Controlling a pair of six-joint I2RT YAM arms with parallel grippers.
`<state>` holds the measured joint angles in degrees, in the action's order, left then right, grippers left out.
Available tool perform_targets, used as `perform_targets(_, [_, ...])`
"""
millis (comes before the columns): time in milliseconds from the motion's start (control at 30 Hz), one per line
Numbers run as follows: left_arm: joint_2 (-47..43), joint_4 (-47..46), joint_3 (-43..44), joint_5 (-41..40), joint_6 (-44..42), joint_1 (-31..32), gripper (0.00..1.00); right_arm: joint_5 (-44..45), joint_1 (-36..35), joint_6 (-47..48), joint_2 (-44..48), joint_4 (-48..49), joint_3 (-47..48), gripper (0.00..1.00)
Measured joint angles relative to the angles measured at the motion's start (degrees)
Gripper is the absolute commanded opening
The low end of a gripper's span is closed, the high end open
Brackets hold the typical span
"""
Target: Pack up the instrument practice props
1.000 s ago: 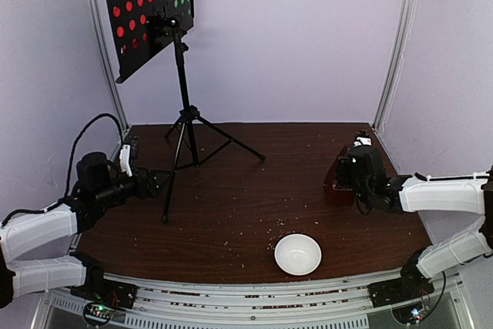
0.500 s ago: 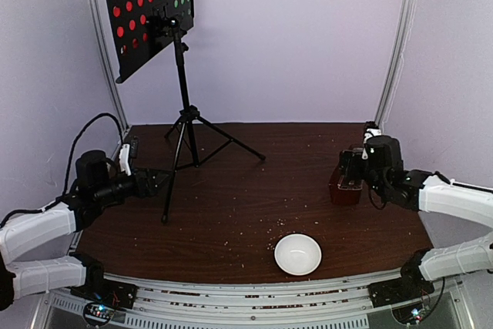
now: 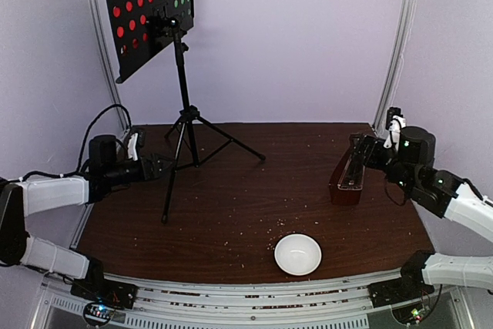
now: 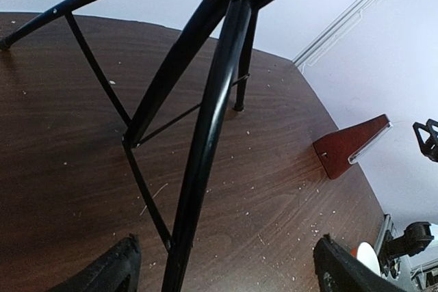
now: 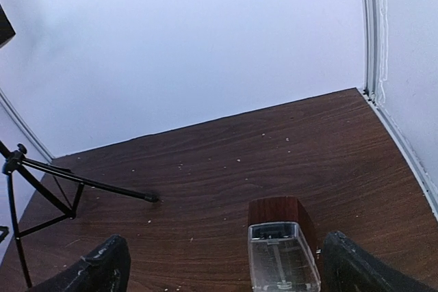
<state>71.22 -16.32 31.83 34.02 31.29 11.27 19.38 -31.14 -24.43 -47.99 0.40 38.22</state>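
Right fingers (image 5: 356, 264) have let go and pulled back, spread wide and empty; the metronome (image 3: 348, 176) lies free on the surface (image 3: 254, 198), far right. Left fingers (image 4: 113, 271) have edged in, wide, a leg of the music stand (image 3: 179, 98) between them, no grip yet. Packing looks barely started.

A dark wooden table (image 3: 254, 206), flecked with pale crumbs (image 3: 231, 243), is boxed by plain lilac walls (image 3: 308, 44); metal posts (image 3: 397, 44) rise at its far corners.
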Motion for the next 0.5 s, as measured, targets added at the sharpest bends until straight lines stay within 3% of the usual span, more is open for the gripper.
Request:
perform_targets(233, [8.96, -4.09, 6.78, 1.51, 1.25, -1.27, 0.85, -7.02, 0.0, -1.68, 3.76, 0.48, -1.9, 1.0])
perform_targets(500, [21.33, -8.5, 15.93, 3.96, 3.82, -1.44, 0.61, -16.5, 0.0, -3.23, 6.32, 2.8, -6.58, 1.0])
